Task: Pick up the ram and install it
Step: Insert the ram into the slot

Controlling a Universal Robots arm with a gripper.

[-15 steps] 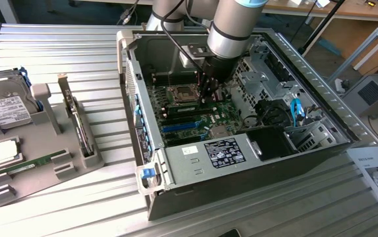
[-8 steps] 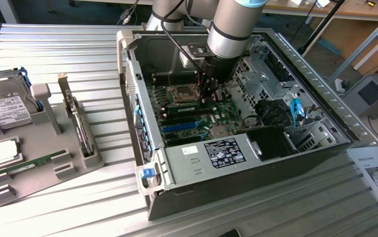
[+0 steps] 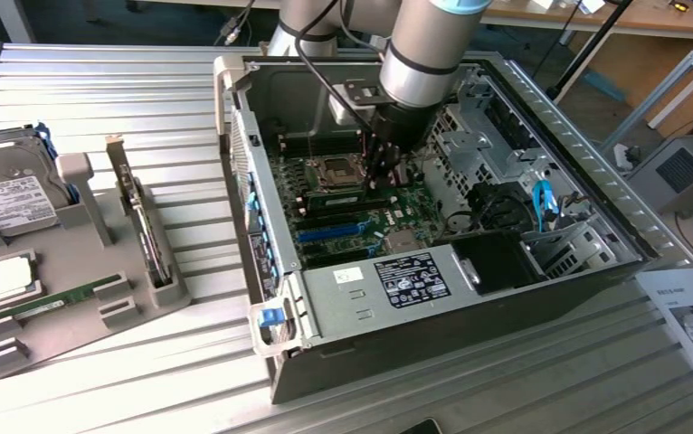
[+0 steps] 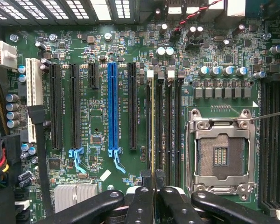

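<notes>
My gripper reaches down inside the open computer case, just over the motherboard beside the empty CPU socket. In the wrist view its fingers are shut on the ram. I see the ram edge-on as a thin green-yellow strip, lined up along one of the black memory slots next to the socket. I cannot tell whether it is seated in the slot. A second green ram stick lies in the grey fixture at the exterior view's left.
The grey fixture also holds a hard drive, a square silvery CPU chip and an upright expansion card. Inside the case sit a power supply, drive cages and cables. Black and blue expansion slots lie beside the memory slots.
</notes>
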